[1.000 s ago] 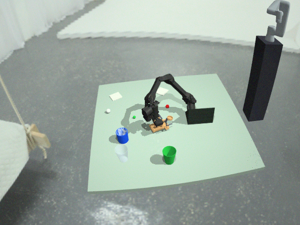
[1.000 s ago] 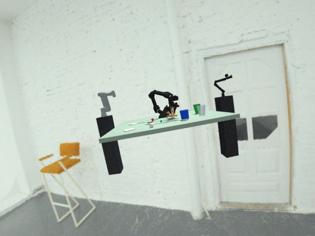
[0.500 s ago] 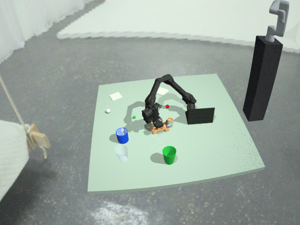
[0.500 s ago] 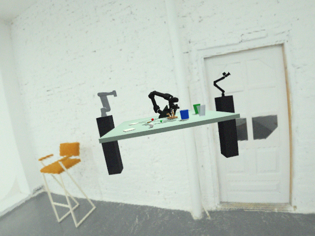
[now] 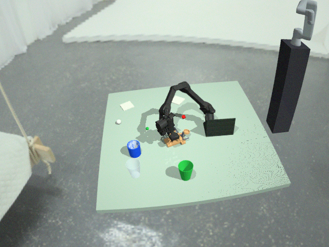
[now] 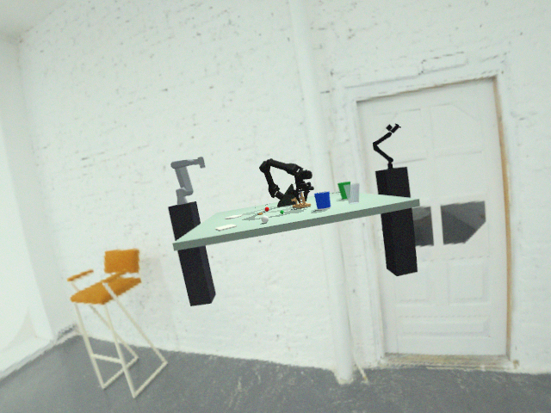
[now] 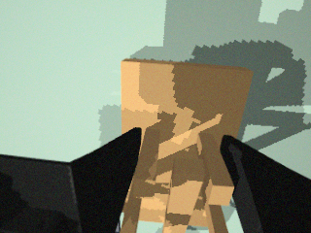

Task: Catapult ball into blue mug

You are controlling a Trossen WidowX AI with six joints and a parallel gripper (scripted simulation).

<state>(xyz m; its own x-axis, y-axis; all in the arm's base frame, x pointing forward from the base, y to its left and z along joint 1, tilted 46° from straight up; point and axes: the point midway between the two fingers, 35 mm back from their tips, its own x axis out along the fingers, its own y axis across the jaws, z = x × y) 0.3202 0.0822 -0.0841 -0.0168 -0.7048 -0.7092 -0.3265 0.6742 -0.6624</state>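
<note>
In the top view, a green cup [image 5: 185, 171] [image 6: 343, 190] stands upright nearest on the worktop [image 5: 143, 191] [image 6: 302, 220] [image 7: 53, 63]; a clear cup [image 5: 133, 167] [image 6: 355, 193] stands to its left; the blue mug [image 5: 134, 149] [image 6: 322, 200] is upright just behind the clear one; the orange catapult [image 5: 172, 142] [image 6: 301, 206] [image 7: 146, 83] lies farther back, between mug and dark panel [image 5: 220, 127]; the claw [image 5: 172, 135] [image 6: 306, 188] [image 7: 181, 138] is low over it, its 2 fingers parted and open, 1 on each side of the wooden uprights; 3 balls rest on the surface, and which 1 is meant for loading I cannot tell; the green ball [image 5: 147, 128] [image 6: 281, 212] is nearest, the white ball [image 5: 119, 121] [image 6: 264, 219] is off to the left, the red ball [image 5: 183, 116] [image 6: 267, 209] lies beyond the catapult; 2 pale squares [image 5: 127, 105] [image 6: 225, 227] lie flat farthest back.
</note>
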